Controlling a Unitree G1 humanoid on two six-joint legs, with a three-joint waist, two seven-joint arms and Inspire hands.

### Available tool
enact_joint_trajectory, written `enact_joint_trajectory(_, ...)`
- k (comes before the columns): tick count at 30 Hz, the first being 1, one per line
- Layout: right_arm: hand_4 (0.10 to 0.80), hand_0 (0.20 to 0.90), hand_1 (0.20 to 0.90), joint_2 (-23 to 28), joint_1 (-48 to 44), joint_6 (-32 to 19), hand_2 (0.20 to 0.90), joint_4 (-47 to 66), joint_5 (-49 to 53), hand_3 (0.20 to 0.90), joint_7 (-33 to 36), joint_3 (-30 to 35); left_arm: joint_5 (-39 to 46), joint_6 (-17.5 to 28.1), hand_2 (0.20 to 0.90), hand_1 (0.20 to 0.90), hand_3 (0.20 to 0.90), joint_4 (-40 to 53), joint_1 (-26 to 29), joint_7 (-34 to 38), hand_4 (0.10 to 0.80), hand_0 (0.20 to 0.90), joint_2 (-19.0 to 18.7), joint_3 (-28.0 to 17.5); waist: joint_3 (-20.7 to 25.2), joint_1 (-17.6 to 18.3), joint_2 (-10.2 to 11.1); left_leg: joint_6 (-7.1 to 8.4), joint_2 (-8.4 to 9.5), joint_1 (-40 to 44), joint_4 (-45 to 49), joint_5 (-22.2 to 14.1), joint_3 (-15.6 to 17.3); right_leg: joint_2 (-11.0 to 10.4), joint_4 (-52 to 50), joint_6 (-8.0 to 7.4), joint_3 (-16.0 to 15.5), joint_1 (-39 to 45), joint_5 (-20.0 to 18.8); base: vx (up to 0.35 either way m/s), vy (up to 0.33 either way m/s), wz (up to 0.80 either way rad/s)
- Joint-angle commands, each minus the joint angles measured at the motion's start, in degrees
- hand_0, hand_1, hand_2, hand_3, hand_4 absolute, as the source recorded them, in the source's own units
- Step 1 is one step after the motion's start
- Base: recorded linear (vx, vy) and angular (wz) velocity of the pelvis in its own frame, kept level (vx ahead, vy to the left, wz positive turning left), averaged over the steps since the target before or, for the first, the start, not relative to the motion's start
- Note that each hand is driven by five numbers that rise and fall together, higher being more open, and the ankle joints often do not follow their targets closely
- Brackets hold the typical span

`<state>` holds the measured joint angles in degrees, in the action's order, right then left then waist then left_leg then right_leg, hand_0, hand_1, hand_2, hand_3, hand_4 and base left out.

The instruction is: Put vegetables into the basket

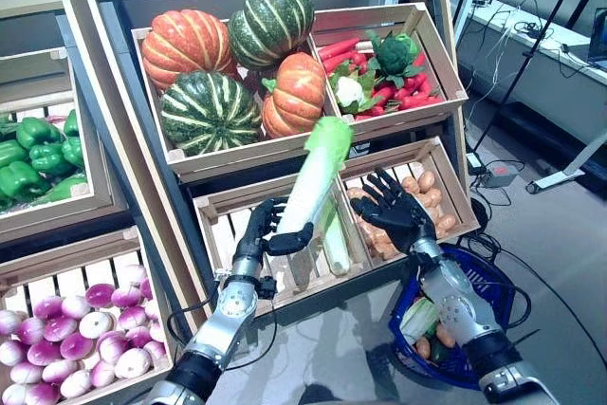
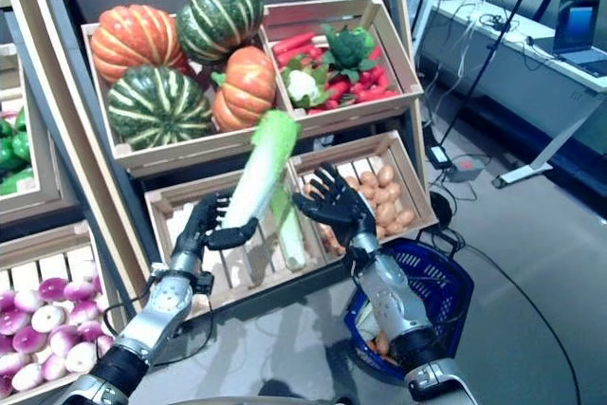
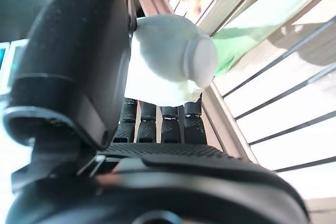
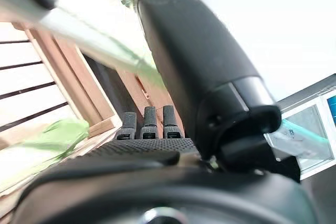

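From the left eye view, the left hand (image 1: 265, 231) holds a long pale leek (image 1: 314, 177) by its white lower end, fingers and thumb curled round it, the green top tilted up in front of the crate of pumpkins (image 1: 211, 113). The leek hangs clear of the slatted crate (image 1: 232, 225) behind it, where a second leek (image 1: 336, 244) lies against the slats. The right hand (image 1: 395, 210) is spread with fingers straight, just beside the held leek and in front of the potato crate (image 1: 453, 198). Below it sits the blue basket (image 1: 500, 305) on the floor, with a few vegetables inside — the forearm covers part of its rim. To the right of the basket the floor is open.

In the right eye view the same gap shows between the leek (image 2: 256, 174) and the right hand (image 2: 334, 204) — near, not touching. The basket (image 2: 446, 282) is partly hidden by the right arm.

The left wrist view shows the leek's round white end (image 3: 181, 59) pressed between thumb and fingers (image 3: 170, 124), the crate slats running past it.

In the right wrist view the right hand's fingers (image 4: 149, 121) stand straight and hold nothing; the leek (image 4: 79, 32) crosses beyond them as a blur.
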<state>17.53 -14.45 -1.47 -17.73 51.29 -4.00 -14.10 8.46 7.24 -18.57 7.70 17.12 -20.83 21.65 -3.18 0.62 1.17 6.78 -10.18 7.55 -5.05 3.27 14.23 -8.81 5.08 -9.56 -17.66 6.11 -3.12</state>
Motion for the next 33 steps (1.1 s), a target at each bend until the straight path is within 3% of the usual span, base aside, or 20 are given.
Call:
enact_joint_trajectory(1,0.800,0.900,0.900,0.5,-8.6,-2.5,0.900,0.1,4.5,0.900,-4.0,2.3,-4.0,7.8,0.300,0.300,0.300,3.8,11.8,0.6,0.400,0.300,-1.5,1.9,2.2,-1.1,0.8,-1.38,2.05,-0.7,0.1,-4.0,-0.8,-0.9,-0.1,0.61,-0.3,1.0,1.2,0.000,0.000,0.00)
enact_joint_trajectory(22,0.800,0.900,0.900,-1.4,-18.6,4.3,0.900,-10.9,17.5,0.900,-4.1,0.9,-13.3,12.3,0.300,0.300,0.300,5.4,15.5,-2.4,0.400,0.300,-3.6,11.0,2.5,-2.7,0.8,-1.09,2.03,0.7,0.1,-4.8,-1.5,-1.0,-0.1,0.49,0.1,2.5,1.7,0.009,0.000,0.03)
enact_joint_trajectory(33,0.800,0.900,0.900,-1.1,-23.3,2.4,0.900,-14.6,21.1,0.900,-3.8,1.4,-15.8,13.5,0.300,0.300,0.300,6.9,15.9,-4.6,0.400,0.300,-5.2,15.2,2.7,-3.0,0.7,-0.88,2.04,0.8,0.1,-5.0,-1.7,-1.2,-0.1,0.30,0.0,2.7,1.8,0.012,0.004,0.01)
